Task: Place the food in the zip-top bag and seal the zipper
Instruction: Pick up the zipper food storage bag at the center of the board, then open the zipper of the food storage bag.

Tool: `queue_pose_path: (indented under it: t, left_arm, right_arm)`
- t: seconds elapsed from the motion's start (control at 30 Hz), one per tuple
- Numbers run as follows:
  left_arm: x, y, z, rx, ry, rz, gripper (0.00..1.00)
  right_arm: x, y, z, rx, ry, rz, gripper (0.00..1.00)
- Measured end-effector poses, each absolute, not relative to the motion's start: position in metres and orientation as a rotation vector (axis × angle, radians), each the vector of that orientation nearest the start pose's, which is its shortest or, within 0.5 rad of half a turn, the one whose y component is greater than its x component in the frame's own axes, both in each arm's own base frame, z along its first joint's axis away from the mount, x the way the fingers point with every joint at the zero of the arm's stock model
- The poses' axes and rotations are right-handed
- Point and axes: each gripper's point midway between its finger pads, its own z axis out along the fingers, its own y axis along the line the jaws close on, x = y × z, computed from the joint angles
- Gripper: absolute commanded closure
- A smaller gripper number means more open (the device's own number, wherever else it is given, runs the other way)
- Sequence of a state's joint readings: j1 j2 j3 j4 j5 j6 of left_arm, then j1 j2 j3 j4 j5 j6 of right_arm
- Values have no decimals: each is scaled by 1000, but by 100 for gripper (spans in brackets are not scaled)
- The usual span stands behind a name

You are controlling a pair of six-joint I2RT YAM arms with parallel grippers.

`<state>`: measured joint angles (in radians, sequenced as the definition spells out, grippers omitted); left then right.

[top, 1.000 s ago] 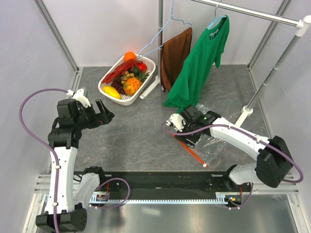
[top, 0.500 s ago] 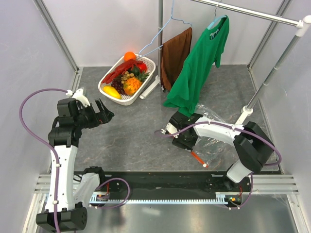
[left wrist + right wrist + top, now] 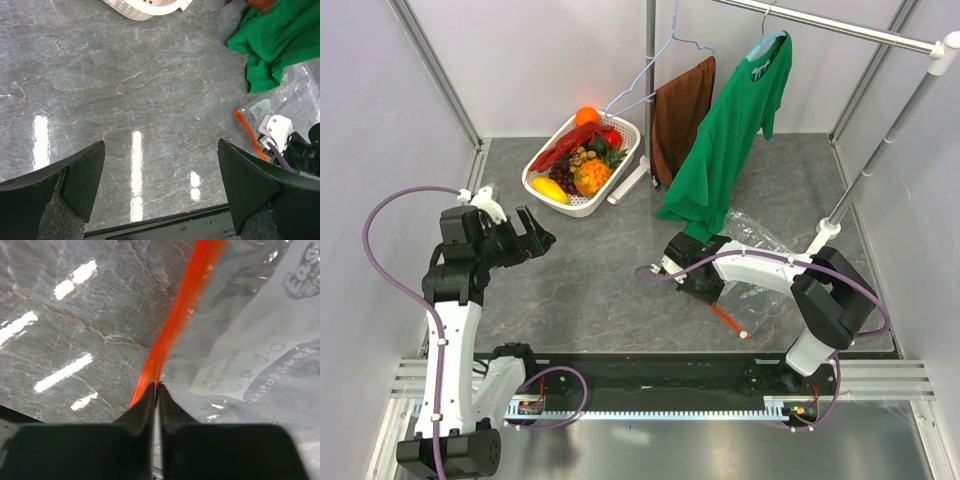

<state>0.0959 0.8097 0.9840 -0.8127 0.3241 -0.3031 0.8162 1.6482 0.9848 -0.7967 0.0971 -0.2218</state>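
The right pincer has just been clamped on the zipper of the zip-top bag, right of centre. The left pincer is held wide apart. The food is left in the basket, upper left, so bag opening is judged next.

Floor surface: grey marbled stone-look tabletop, glossy, with fine pale veins.
Walls: plain pale lavender-white panels at the back, left and right.
Frame: slim aluminium corner post slanting up at the back left; a straight grey metal post at the middle of the back wall.
Furniture: silver metal clothes rail across the top right, on a slanted metal upright pole with a white foot.
Hanging: green T-shirt on a teal hanger; brown cloth on a pale blue wire hanger.
Near edge: black strip, then a ribbed aluminium rail.
Light: bright white streaks mirrored in the tabletop.
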Motion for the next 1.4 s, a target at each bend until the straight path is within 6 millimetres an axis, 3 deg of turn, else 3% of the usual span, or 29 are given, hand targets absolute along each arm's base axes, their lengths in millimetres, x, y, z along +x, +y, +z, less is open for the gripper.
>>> queue_pose_path:
  t: [0.17, 0.27, 0.37, 0.5, 0.67, 0.73, 0.87, 1.13, 1.23, 1.4]
  left_arm:
    - [239, -49, 232, -246, 2195, -499, 0]
    - [238, -54, 233, -226, 2196, -536, 0]
    - [236, -68, 232, -180, 2211, -636, 0]
    - [234, -92, 229, -82, 2190, -824, 3]
    - [224, -121, 230, 52, 2113, -979, 4]
    - [222, -134, 238, 120, 2084, -1019, 5]
    - [212, -174, 243, 295, 2063, -1115, 9]
    - [205, -227, 216, 454, 2164, -1165, 16]
    - [213, -236, 211, 458, 2186, -1144, 26]
    - [231, -240, 216, 437, 2185, -1090, 67]
  right_arm:
    - [198, 170, 25, -1463, 2613, -101, 100]
    - [204, 181, 38, -1419, 2599, -10, 100]
    - [221, 201, 77, -1254, 2560, 210, 100]
    - [250, 230, 155, -953, 2400, 518, 100]
    - [247, 268, 214, -719, 2261, 834, 100]
    - [245, 280, 220, -642, 2249, 924, 100]
    - [240, 295, 213, -508, 2280, 1030, 100]
    - [230, 323, 232, -429, 2236, 1168, 100]
    - [227, 328, 236, -418, 2228, 1195, 100]
    - [224, 331, 240, -420, 2218, 1211, 100]
